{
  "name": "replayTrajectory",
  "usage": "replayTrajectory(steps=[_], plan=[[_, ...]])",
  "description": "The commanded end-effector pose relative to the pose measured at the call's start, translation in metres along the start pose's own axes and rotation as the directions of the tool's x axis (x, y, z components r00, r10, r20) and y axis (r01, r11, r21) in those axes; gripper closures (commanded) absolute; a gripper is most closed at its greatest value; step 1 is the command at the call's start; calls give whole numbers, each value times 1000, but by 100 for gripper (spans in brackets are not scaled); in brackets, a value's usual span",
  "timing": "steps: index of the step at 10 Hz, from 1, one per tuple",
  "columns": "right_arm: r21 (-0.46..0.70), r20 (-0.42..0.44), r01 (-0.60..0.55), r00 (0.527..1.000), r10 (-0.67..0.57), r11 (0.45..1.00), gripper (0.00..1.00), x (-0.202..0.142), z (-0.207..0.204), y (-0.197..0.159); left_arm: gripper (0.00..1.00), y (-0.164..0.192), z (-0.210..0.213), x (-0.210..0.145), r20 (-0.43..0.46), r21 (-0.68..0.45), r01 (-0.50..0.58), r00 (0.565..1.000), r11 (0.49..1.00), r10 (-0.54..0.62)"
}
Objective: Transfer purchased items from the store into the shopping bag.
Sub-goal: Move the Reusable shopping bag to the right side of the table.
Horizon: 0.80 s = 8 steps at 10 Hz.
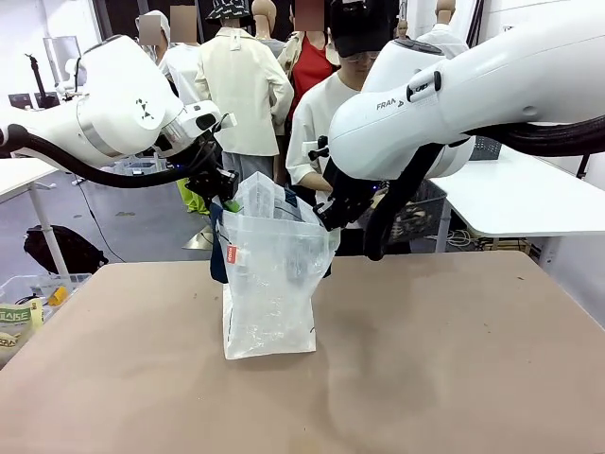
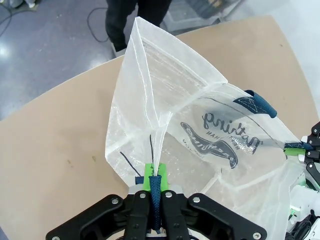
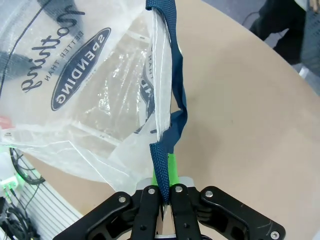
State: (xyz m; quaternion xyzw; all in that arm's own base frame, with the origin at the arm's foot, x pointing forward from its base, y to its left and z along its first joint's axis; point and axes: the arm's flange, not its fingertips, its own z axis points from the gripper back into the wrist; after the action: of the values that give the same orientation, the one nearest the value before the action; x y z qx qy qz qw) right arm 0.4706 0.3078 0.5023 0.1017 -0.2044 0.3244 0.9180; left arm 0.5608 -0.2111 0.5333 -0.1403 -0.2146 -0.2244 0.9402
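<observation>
Front view: my left gripper [image 1: 219, 184] and right gripper [image 1: 331, 213] sit at the 2 top corners of the bag [image 1: 269, 284], just above centre frame. The bag stands upright on the table [image 1: 435, 378], mouth up. A person [image 1: 317, 123] stands right behind it. A dark latticed basket [image 1: 427, 203] shows right of centre behind my right arm; I cannot see what is in it, and I see no item in the bag yet.

Left wrist view: at bottom centre my left gripper [image 2: 154, 181] is pinched tight on a blue strap [image 2: 156, 200], the green pads flat against it. The bag [image 2: 165, 100] fans out above, mouth gaping. At the right edge my other gripper [image 2: 306, 146] pulls the opposite side.

Right wrist view: at bottom centre my right gripper [image 3: 164, 176] is clamped on its strap [image 3: 174, 100], which rises slack and twisted to the top of the frame. The bag [image 3: 90, 100] fills the upper left.

As I judge it, my job now is to hold the mouth open. I should pull the 2 straps evenly apart, level and no higher, so the base stays planted, and take up the right side's slack.
</observation>
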Motion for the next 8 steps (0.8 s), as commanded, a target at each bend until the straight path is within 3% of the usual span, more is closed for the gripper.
replayTrajectory(steps=[1,8], plan=[[2,1,3,1000,-3,1000,100,0,1,0,100,1,2,0,3,2,3,1000,1000,-3],[2,1,3,1000,-3,1000,100,0,1,0,100,1,2,0,3,2,3,1000,1000,-3]])
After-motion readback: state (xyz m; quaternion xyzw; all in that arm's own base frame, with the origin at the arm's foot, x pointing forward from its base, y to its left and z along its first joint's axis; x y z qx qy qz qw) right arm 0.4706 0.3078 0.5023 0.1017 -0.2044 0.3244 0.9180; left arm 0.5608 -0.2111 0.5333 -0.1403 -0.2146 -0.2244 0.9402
